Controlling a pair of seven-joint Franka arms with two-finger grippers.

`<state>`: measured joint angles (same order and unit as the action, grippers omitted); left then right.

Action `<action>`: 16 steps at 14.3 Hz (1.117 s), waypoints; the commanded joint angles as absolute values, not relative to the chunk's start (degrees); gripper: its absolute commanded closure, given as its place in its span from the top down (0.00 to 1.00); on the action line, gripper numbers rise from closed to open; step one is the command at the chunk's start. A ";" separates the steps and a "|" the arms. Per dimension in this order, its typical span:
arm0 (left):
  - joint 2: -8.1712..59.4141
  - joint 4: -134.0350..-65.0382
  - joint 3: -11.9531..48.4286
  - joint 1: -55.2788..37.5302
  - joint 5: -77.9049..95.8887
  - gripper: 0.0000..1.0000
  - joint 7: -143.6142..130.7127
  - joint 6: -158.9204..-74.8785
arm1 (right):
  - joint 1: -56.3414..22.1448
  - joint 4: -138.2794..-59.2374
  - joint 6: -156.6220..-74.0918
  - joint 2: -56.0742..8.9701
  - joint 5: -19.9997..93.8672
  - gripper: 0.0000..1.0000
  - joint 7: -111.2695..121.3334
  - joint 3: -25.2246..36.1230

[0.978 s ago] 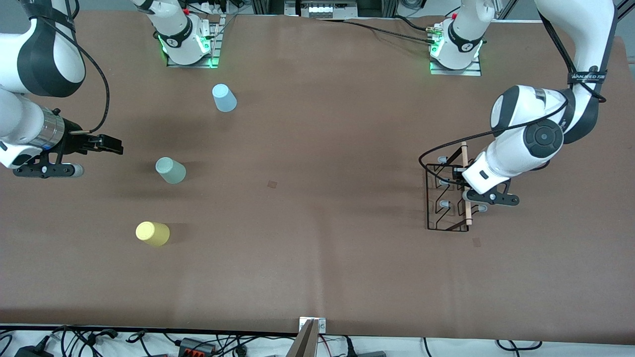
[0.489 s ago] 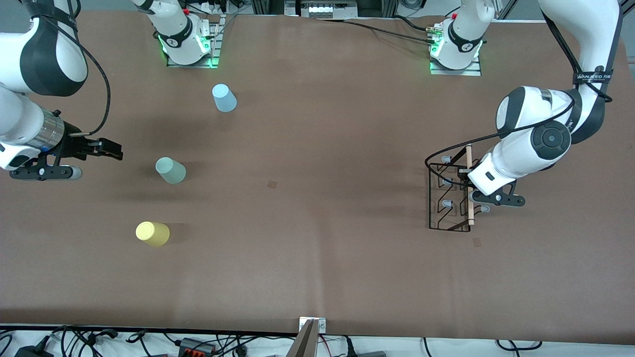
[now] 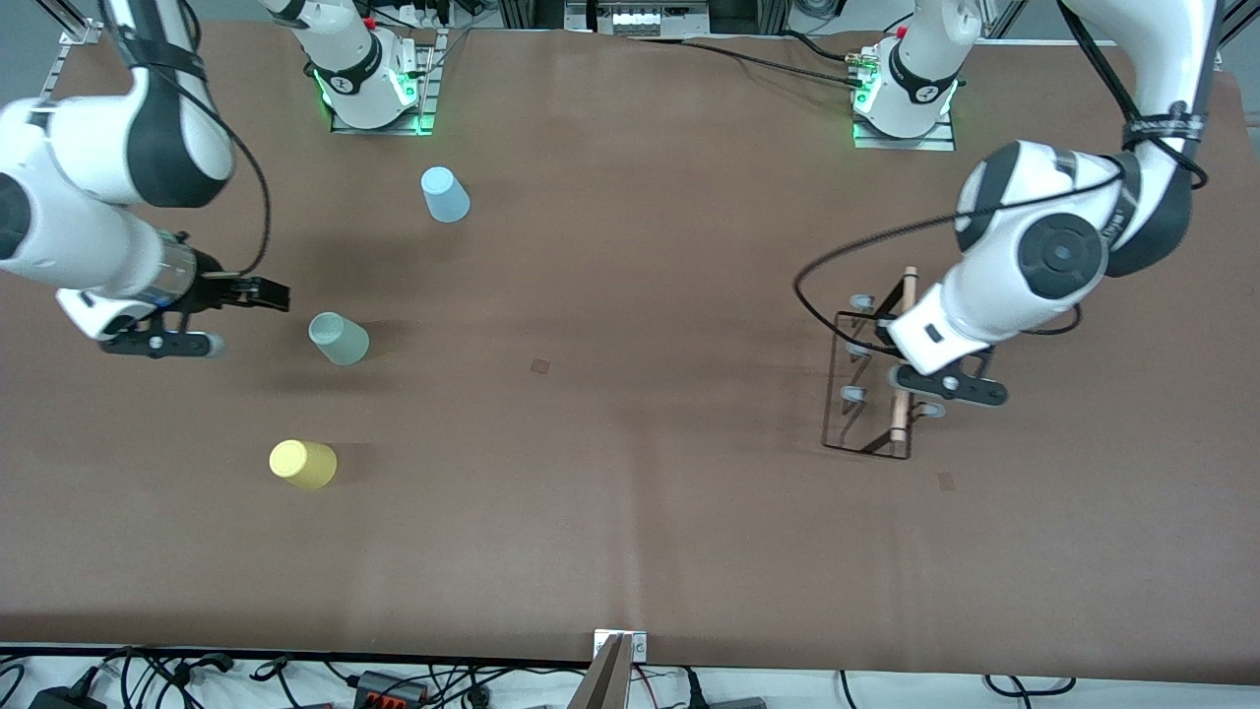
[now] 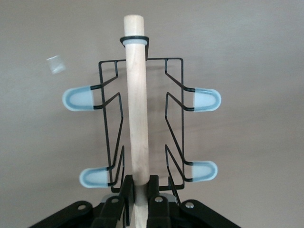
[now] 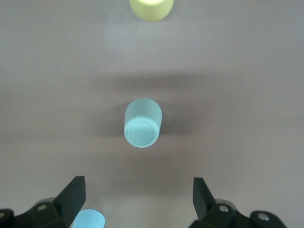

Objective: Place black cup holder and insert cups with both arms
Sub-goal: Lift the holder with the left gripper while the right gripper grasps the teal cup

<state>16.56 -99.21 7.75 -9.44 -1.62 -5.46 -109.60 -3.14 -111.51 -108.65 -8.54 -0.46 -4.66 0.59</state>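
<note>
Brown table (image 3: 630, 512): yellow cup (image 3: 302, 464), pale green cup (image 3: 339, 338) and light blue cup (image 3: 445, 194) upside down toward the right arm's end, well apart; right gripper (image 5: 137, 199) spread wide, empty, by the green cup; left gripper (image 4: 138, 192) clamps the black cup holder (image 3: 874, 379)'s wooden handle (image 4: 136, 114) near the left arm's end.

The left arm bends down from its base toward its own end of the tabletop, wrist turned downward, its claw (image 3: 911, 369) clamped with both fingers (image 4: 127, 197) pressed together on a wooden rod. The right arm reaches high over its end of the tabletop, its claw (image 5: 137, 199) spread wide and holding nothing.
</note>
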 commanded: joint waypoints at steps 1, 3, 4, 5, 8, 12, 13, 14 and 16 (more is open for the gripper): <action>19.15 -92.57 7.47 -12.65 0.34 0.01 -8.25 -105.05 | -3.08 -115.48 -112.75 -9.83 -0.62 1.00 -5.62 0.62; 21.09 -88.00 7.47 -15.02 2.45 0.00 -11.58 -101.62 | -3.51 -115.66 -115.04 -12.73 -0.62 1.00 -5.36 0.62; 21.44 -86.59 7.47 -16.07 3.24 0.01 -13.52 -101.17 | -4.12 -115.66 -116.35 -13.79 -0.62 1.00 -5.27 0.62; 21.53 -85.70 7.47 -17.30 4.38 0.00 -15.19 -100.99 | -4.22 -115.75 -117.24 -15.28 -0.62 1.00 -5.27 0.62; 22.58 -83.69 7.47 -20.29 8.60 0.01 -19.67 -101.16 | -4.22 -115.75 -118.47 -17.92 -0.62 1.00 -5.36 0.62; 24.95 -80.35 7.47 -28.28 8.70 0.01 -28.37 -101.78 | -4.22 -115.75 -119.09 -20.65 -0.62 1.00 -5.27 0.62; 26.53 -78.68 7.38 -30.04 8.61 0.01 -31.00 -101.86 | -4.22 -115.75 -119.18 -21.00 -0.62 1.00 -5.27 0.62; 28.11 -76.84 7.38 -31.19 8.61 0.00 -33.37 -102.04 | -4.13 -115.75 -119.18 -21.27 -0.62 1.00 -5.27 0.62; 31.54 -73.75 7.21 -34.35 8.35 0.00 -37.60 -103.44 | -3.96 -115.75 -119.53 -22.49 -0.44 1.00 -5.36 0.62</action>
